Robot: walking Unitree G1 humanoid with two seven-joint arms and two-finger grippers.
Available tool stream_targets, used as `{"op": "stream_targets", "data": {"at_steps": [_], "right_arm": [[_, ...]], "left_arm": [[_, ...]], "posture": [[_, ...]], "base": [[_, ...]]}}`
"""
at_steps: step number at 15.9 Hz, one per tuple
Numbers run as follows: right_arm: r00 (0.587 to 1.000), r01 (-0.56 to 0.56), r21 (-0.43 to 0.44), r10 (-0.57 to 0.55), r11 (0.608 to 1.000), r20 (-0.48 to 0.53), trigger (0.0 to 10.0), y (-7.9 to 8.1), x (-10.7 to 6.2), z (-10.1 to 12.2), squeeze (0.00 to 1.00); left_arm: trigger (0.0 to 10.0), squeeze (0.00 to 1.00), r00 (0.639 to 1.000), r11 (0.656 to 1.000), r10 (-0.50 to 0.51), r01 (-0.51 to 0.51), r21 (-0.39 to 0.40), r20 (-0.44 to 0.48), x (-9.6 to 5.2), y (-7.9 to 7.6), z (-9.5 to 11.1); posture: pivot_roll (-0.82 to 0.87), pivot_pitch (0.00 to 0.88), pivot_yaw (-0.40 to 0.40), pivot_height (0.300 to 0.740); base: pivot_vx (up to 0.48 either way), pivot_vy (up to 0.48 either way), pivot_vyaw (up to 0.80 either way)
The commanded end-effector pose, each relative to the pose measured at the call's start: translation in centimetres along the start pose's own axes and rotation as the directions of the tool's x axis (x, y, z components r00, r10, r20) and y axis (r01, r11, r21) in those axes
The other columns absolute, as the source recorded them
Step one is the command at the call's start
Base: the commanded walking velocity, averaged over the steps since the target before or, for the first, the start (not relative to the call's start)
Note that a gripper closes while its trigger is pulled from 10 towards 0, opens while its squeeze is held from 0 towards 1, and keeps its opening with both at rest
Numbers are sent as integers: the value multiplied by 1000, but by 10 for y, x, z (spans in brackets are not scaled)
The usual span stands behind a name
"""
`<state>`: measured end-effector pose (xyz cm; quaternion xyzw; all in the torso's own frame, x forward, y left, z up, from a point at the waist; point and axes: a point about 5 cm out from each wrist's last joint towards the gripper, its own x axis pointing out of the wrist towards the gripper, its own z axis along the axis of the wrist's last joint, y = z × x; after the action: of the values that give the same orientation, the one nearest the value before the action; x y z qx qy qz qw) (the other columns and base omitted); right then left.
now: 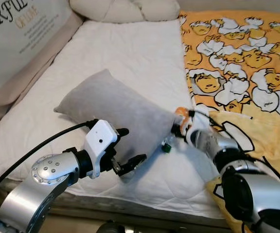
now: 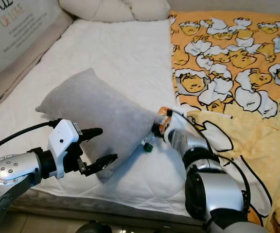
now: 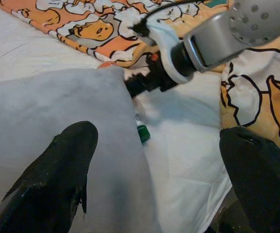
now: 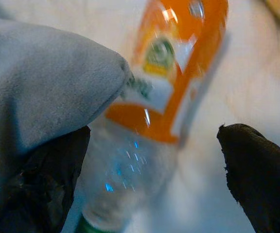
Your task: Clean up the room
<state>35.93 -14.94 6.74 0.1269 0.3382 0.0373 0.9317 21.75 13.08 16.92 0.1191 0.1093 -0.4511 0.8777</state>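
You have a soft grey rectangular pillow (image 1: 113, 114) lying at an angle on the white quilted mattress (image 1: 130, 53), with one corner near the front edge of the bed. Just beside its right-hand end lies a clear plastic bottle with an orange label and a green cap (image 4: 152, 116), on its side on the white sheet, partly tucked against the pillow's corner; the cap (image 3: 143, 133) points toward the front edge of the bed.

Your left gripper (image 1: 126, 150) sits at the pillow's near corner, fingers spread wide. In the left wrist view one finger (image 3: 57, 170) lies over the grey fabric and the other is off to the side above the white sheet; nothing is clamped.

Your right gripper (image 4: 152, 179) reaches in from the right, at the bottle. Its two black fingers stand apart on either side of the bottle's clear lower body, one finger (image 4: 43, 179) pressed against the pillow's corner, the other clear of the bottle. The jaws are wide and not closed on it.

To the right of the mattress, a yellow-orange blanket printed with white and yellow cartoon figures (image 1: 242, 53) covers the bed. Cream pillows (image 1: 125, 9) lie at the head, and a printed cushion with lettering (image 1: 18, 34) leans along the left side.
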Motion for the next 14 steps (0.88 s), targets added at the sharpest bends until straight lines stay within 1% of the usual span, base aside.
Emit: {"op": "stream_targets", "data": {"at_steps": [1, 3, 6, 7, 8, 9, 11, 13, 14], "right_arm": [[1000, -12, 12, 12, 1000, 18, 10000, 5, 0, 7, 0], [999, -26, 18, 25, 1000, 24, 10000, 7, 0, 10, 0], [999, -28, -3, 28, 1000, -42, 10000, 8, 2, -5, 0], [998, -20, -5, 20, 1000, -52, 10000, 9, 2, -8, 0], [998, 4, -33, -6, 999, -57, 10000, 9, 4, -13, 0], [998, 17, -38, -19, 999, -55, 10000, 10, 4, -15, 0], [999, 31, -24, -32, 999, -33, 10000, 12, 5, -12, 0], [999, 35, -6, -35, 999, -28, 10000, 14, 5, -14, 0], [999, 29, 35, -28, 999, -25, 10000, 16, 6, -16, 0]], "left_arm": [[10000, 0, 1000, 1000, -5, 5, 4, -4, -4, -1, 2], [10000, 0, 1000, 1000, -2, 2, 1, -6, -3, -1, 1], [10000, 0, 1000, 1000, -8, 8, 2, -7, -1, -1, 1], [10000, 0, 1000, 1000, -14, 14, 4, -7, 0, -1, 2], [10000, 0, 1000, 1000, -23, 23, 12, -8, 0, -2, 3], [10000, 0, 1000, 999, -28, 28, 15, -7, 0, -2, 4], [10000, 0, 999, 999, -36, 36, 24, -8, -1, -4, 6], [10000, 0, 999, 999, -38, 38, 31, -7, -1, -5, 7], [10000, 0, 999, 999, -38, 38, 37, -8, -1, -5, 9]], "posture": [[138, 95, 39, 740], [136, 88, 34, 740], [134, 86, 42, 740], [138, 87, 48, 740], [144, 93, 52, 740], [152, 99, 57, 740], [164, 112, 56, 740], [194, 133, 52, 740], [213, 142, 53, 740]], "base": [[0, 0, 0], [0, 0, 0], [0, 0, 0], [0, 0, 0], [0, 0, 0], [0, 0, 0], [0, 0, 0], [0, 0, 0], [0, 0, 0]]}}
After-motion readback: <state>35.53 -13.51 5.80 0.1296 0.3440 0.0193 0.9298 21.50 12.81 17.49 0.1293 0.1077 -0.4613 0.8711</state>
